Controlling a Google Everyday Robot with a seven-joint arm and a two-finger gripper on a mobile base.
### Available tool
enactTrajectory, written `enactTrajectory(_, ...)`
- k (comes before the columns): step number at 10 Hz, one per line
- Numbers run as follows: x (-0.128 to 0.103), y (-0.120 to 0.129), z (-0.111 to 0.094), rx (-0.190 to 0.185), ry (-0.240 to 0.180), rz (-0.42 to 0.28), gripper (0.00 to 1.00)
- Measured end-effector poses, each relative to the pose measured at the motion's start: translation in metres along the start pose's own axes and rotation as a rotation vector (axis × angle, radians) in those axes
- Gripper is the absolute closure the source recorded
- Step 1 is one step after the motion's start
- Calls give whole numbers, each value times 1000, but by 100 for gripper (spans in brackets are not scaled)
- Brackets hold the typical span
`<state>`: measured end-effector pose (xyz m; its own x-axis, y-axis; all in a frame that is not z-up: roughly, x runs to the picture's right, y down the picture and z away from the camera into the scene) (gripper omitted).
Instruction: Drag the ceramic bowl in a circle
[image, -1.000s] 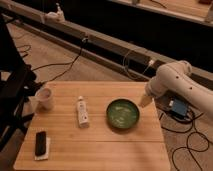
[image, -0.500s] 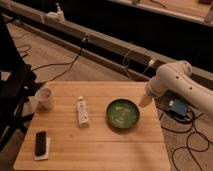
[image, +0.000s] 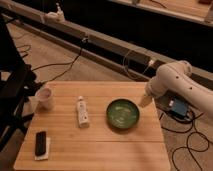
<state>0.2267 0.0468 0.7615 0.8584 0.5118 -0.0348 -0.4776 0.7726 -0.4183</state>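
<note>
Gripper (image: 145, 101) at the far right edge of the table (image: 95, 150), just beside the bowl (image: 123, 113).

The bowl stands upright on the table, next to the gripper, on its left in the picture and a little nearer to the camera. I cannot tell if the gripper is wide or narrow, or if it touches the rim. Further left of the gripper lies a tube (image: 82, 111), and well apart from it stands a cup (image: 45, 98).

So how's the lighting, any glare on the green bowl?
Camera view: warm, dim light; the wooden table is evenly lit, the background dark. The ceramic bowl shows a soft sheen, nothing washed out. The gripper, beside the bowl's right rim, stands out pale.
</note>
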Motion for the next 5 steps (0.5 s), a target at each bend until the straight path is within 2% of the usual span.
enactTrajectory(3,0,2,1,-1,3,-12,31)
enactTrajectory(5,-5,20,9,-31,8,-90,31)
